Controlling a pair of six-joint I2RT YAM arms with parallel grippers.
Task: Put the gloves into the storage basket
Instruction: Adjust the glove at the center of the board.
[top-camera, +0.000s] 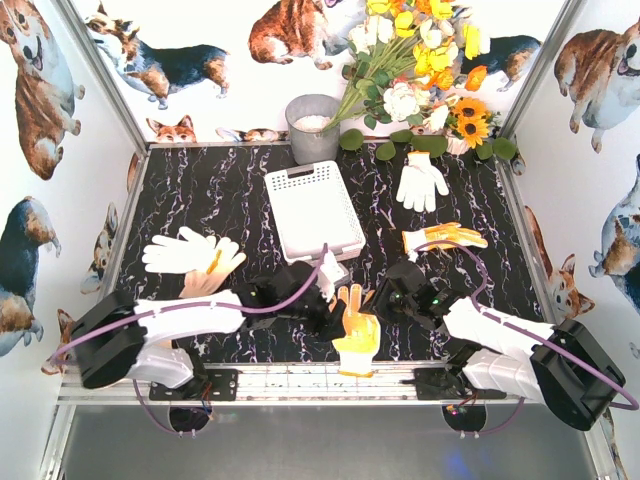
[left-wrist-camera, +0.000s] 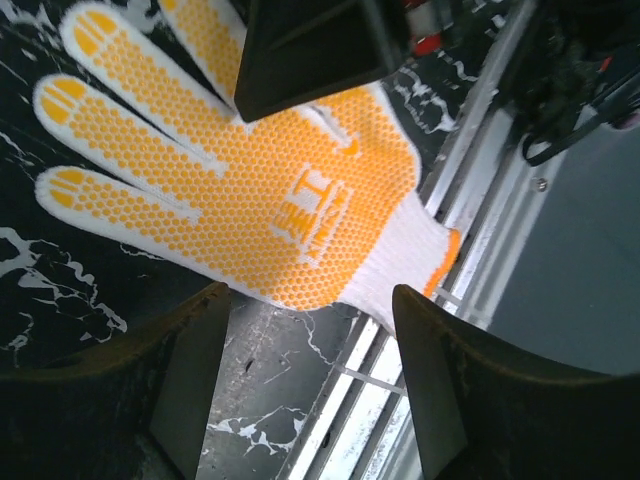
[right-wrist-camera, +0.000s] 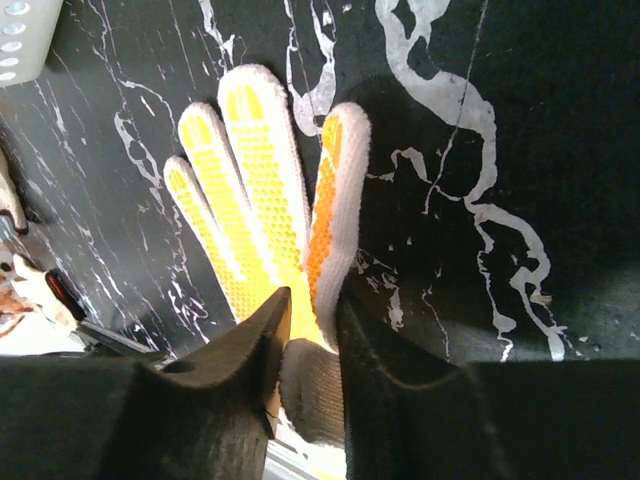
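Note:
A yellow-palmed white glove (top-camera: 357, 335) lies palm up at the table's front edge, between my two grippers. My right gripper (right-wrist-camera: 310, 310) is shut on this glove (right-wrist-camera: 260, 190), pinching it near the thumb and cuff; in the top view it (top-camera: 378, 300) is at the glove's right side. My left gripper (left-wrist-camera: 310, 380) is open and empty, hovering just over the same glove (left-wrist-camera: 270, 190) near its cuff. The white storage basket (top-camera: 312, 172) stands empty at mid-table. Other gloves lie around: a white one (top-camera: 421, 180), an orange-trimmed one (top-camera: 443, 238), and white ones (top-camera: 188, 252) at the left.
A round grey bucket (top-camera: 313, 125) and a bunch of flowers (top-camera: 420, 70) stand at the back. The metal front rail (top-camera: 300, 380) runs just below the yellow glove. A corner of the basket (right-wrist-camera: 25, 40) shows in the right wrist view.

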